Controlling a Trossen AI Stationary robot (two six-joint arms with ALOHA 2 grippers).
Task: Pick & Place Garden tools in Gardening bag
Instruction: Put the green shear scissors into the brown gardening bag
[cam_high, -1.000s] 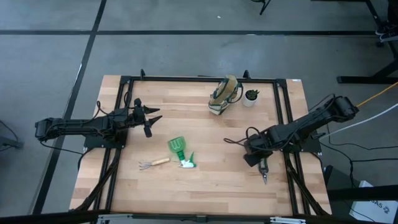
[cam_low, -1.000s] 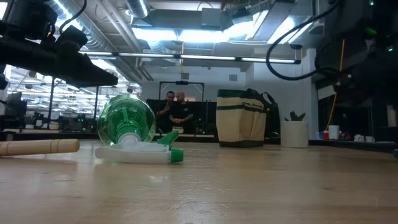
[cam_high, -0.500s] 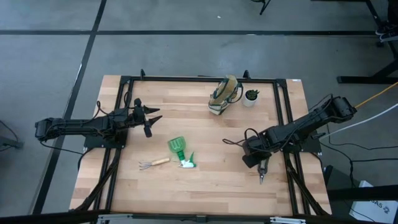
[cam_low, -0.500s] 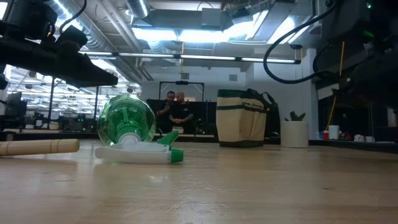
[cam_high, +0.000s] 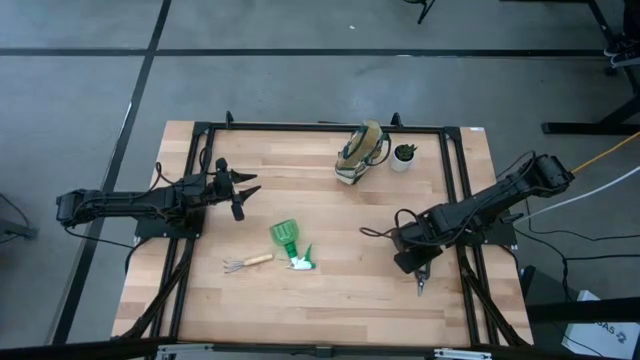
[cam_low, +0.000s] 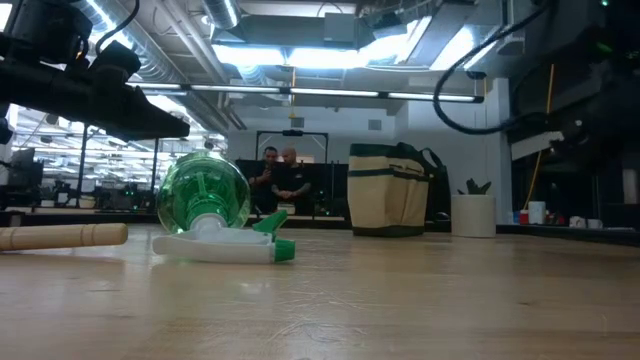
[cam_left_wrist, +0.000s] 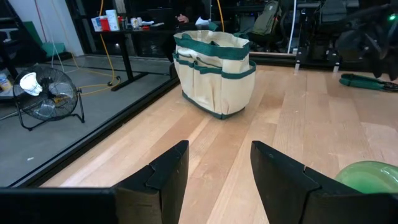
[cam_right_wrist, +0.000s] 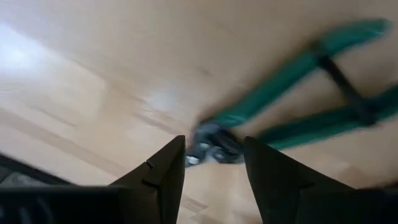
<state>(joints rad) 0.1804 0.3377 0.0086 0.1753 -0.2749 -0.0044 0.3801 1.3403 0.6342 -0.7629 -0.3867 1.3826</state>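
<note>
The olive-and-beige gardening bag (cam_high: 360, 152) stands on its base at the table's far middle. A green spray bottle and a wooden-handled rake (cam_high: 248, 262) lie at the table's middle. Green-handled pruning shears (cam_high: 421, 284) lie flat near the right edge. My right gripper (cam_high: 413, 265) hangs open just over them, pointing steeply down. In the right wrist view its fingers stand either side of the shears' pivot (cam_right_wrist: 211, 149), and no touch shows. My left gripper (cam_high: 245, 185) waits open at the left, level, facing the bag (cam_left_wrist: 214, 71).
A small white pot with a green plant (cam_high: 403, 155) stands right beside the bag. A black frame (cam_high: 320, 127) runs around the tabletop. Bare wood lies between the shears and the bag. People stand in the room behind the table (cam_low: 280, 175).
My right gripper has tipped a little over the shears and edged slightly toward the table's near edge, staying open. The shears have shifted slightly; the other tools lie where they were.
</note>
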